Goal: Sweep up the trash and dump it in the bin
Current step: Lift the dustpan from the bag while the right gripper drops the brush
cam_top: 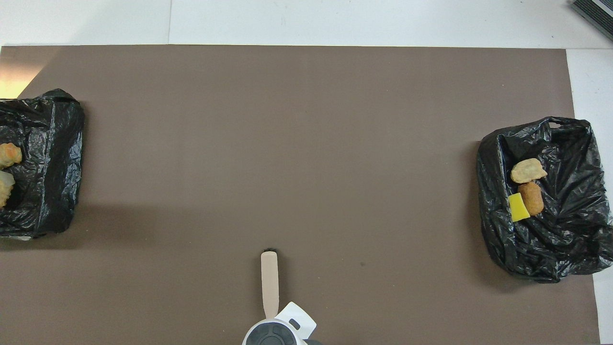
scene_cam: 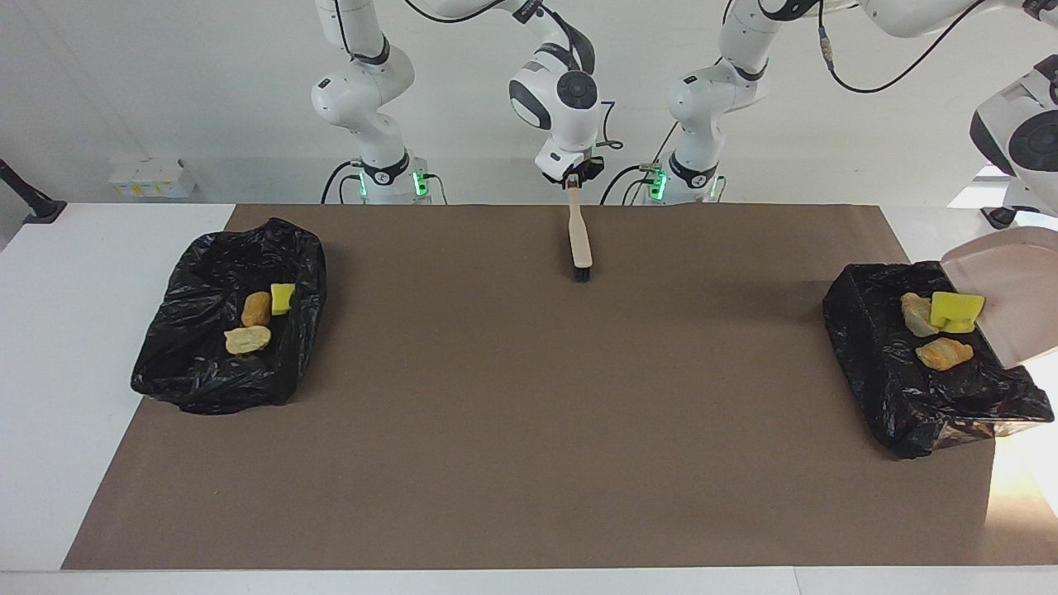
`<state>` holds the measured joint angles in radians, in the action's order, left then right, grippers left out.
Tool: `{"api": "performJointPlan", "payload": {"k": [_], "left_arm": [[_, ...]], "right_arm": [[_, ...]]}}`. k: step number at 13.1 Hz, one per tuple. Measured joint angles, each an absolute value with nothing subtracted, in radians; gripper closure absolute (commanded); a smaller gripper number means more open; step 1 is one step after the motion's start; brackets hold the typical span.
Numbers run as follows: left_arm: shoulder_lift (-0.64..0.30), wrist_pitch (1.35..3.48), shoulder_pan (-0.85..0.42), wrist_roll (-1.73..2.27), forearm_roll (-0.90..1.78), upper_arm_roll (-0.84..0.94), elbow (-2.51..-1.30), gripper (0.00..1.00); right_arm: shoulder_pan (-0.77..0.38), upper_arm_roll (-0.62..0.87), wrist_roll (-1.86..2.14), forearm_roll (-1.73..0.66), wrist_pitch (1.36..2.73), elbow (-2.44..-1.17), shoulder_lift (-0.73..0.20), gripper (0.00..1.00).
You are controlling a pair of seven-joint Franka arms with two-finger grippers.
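Note:
My right gripper (scene_cam: 570, 175) is opening around the handle of a beige brush (scene_cam: 581, 240), whose dark bristles reach down to the mat near the robots; the brush also shows in the overhead view (cam_top: 269, 282). A beige dustpan (scene_cam: 1012, 289) hangs tilted over the black-lined bin (scene_cam: 893, 413) at the left arm's end. Its handle and my left gripper are out of view. That bin holds a yellow sponge chunk (scene_cam: 957, 311) at the pan's lip, a beige lump (scene_cam: 916, 314) and an orange lump (scene_cam: 944, 353). The other bin (scene_cam: 198, 364) holds three pieces of trash (scene_cam: 256, 308).
A brown mat (scene_cam: 529, 430) covers the table between the two bins. In the overhead view the right arm's end bin (cam_top: 565, 239) shows its tan, orange-brown and yellow pieces. The left arm's end bin (cam_top: 48, 143) is cut by the frame edge.

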<state>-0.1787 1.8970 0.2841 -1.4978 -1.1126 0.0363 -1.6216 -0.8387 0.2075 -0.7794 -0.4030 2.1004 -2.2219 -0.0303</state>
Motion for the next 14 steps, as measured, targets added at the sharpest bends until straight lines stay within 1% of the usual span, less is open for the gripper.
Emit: {"api": "performJointPlan", "payload": {"k": [2, 3, 4, 6, 7, 8, 9, 10, 11, 14], "left_arm": [[-0.174, 1.874, 0.246, -1.434, -1.166, 0.038, -1.636, 1.0], [-0.174, 1.874, 0.246, -1.43, -1.178, 0.036, -1.637, 1.0], [-0.173, 1.874, 0.246, -1.43, -1.18, 0.032, -1.637, 1.0], [-0.169, 1.875, 0.246, -1.421, -1.176, 0.031, -1.635, 1.0], [-0.167, 1.875, 0.246, -1.416, -1.165, 0.034, -1.63, 1.0], [-0.164, 1.875, 0.243, -1.416, -1.134, 0.036, -1.619, 1.0], [-0.159, 1.872, 0.236, -1.416, -1.092, 0.038, -1.609, 1.0], [-0.155, 1.86, 0.22, -1.416, -1.056, 0.039, -1.602, 1.0], [-0.149, 1.839, 0.196, -1.416, -1.035, 0.041, -1.6, 1.0], [-0.139, 1.753, 0.088, -1.411, -0.986, 0.051, -1.6, 1.0]], "right_arm": [[-0.761, 0.204, -0.782, -0.399, 2.027, -2.162, -0.016, 0.57], [-0.706, 0.202, -0.782, -0.397, 1.979, -2.135, 0.008, 0.53], [-0.648, 0.2, -0.782, -0.393, 1.922, -2.115, 0.047, 0.49], [-0.546, 0.195, -0.756, -0.37, 1.813, -2.104, 0.137, 0.44], [-0.504, 0.194, -0.738, -0.342, 1.778, -2.104, 0.178, 0.35], [-0.46, 0.193, -0.727, -0.315, 1.754, -2.105, 0.215, 0.3], [-0.411, 0.191, -0.714, -0.299, 1.733, -2.103, 0.245, 0.19], [-0.36, 0.189, -0.685, -0.273, 1.709, -2.095, 0.268, 0.03], [-0.312, 0.187, -0.642, -0.239, 1.677, -2.072, 0.279, 0.0], [-0.201, 0.185, -0.524, -0.179, 1.594, -1.964, 0.265, 0.0]]}}
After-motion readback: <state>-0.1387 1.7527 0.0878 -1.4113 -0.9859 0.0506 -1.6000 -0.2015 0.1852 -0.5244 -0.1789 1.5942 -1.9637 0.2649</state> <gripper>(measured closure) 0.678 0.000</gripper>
